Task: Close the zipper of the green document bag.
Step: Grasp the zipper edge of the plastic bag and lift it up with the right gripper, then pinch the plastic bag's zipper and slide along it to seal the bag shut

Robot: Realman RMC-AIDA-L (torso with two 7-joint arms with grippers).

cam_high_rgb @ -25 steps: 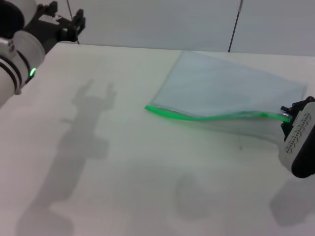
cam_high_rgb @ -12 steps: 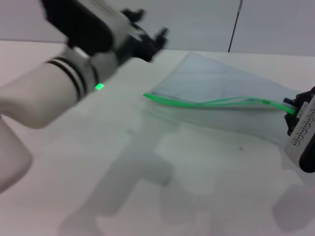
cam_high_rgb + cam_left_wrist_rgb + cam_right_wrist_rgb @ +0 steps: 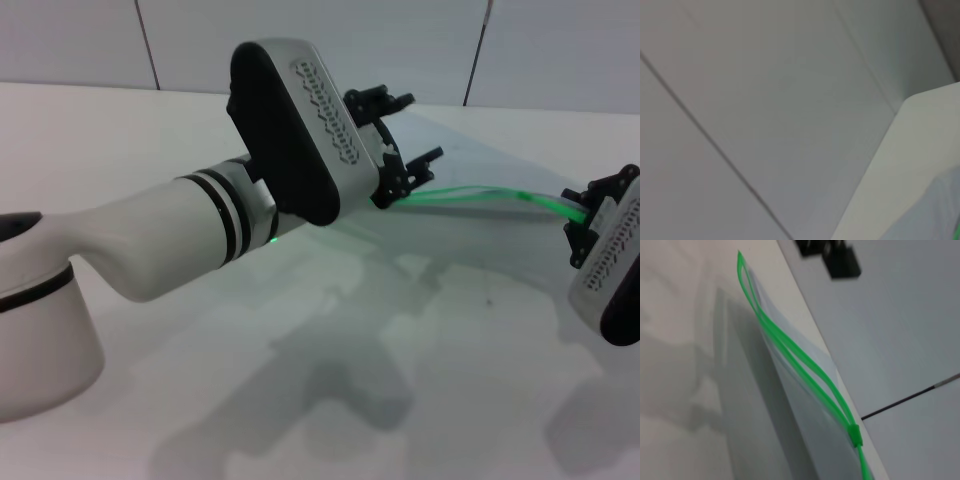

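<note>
Left claw (image 3: 398, 140) spread wide over the near end of the zipper (image 3: 480, 195); right claw (image 3: 583, 222) pinches the zipper's far end. Green document bag (image 3: 805, 410) on white desk (image 3: 300, 400), grey panel wall (image 3: 300, 40) behind.

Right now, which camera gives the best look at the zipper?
The right wrist view: the zipper runs along it unblocked, its two green tracks parted, the slider clear. The head view shows only part of the strip; the left gripper hides its near end. The left wrist view catches only a green sliver at the edge.

Left gripper (image 3: 400, 140) has swung in from the far corner; its open fingers are now above the zipper (image 3: 480, 194).
</note>
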